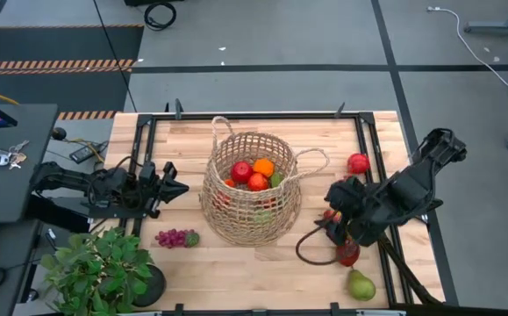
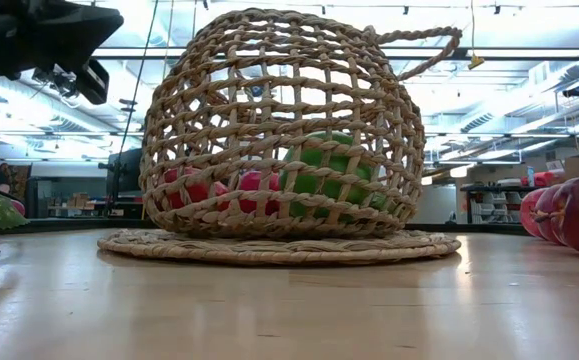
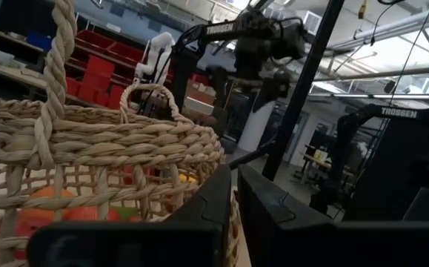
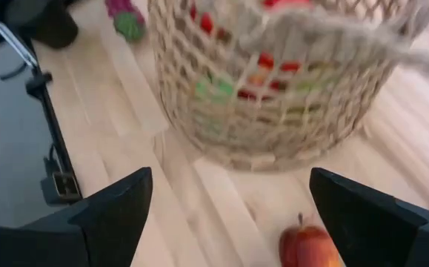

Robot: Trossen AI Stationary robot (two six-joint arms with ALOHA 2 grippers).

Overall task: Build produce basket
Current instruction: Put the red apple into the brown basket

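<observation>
The tan straw basket [image 1: 254,189] stands at the table's middle and holds red apples [image 1: 249,175], an orange [image 1: 263,166] and green fruit [image 2: 324,180]. My left gripper [image 1: 176,187] is shut and empty, level beside the basket's left rim [image 3: 125,141]. My right gripper [image 4: 229,200] is open and empty to the right of the basket [image 4: 273,81], above a red apple [image 4: 309,248]. On the table lie purple grapes [image 1: 175,238], a red apple [image 1: 358,163], a dark red fruit [image 1: 347,254] and a green pear [image 1: 361,285].
A potted green plant [image 1: 104,272] stands at the near left corner. A black cable loop [image 1: 311,246] hangs from my right arm to the right of the basket. A black frame rail [image 1: 262,116] runs along the table's far edge. Bare wood shows in front of the basket [image 1: 254,272].
</observation>
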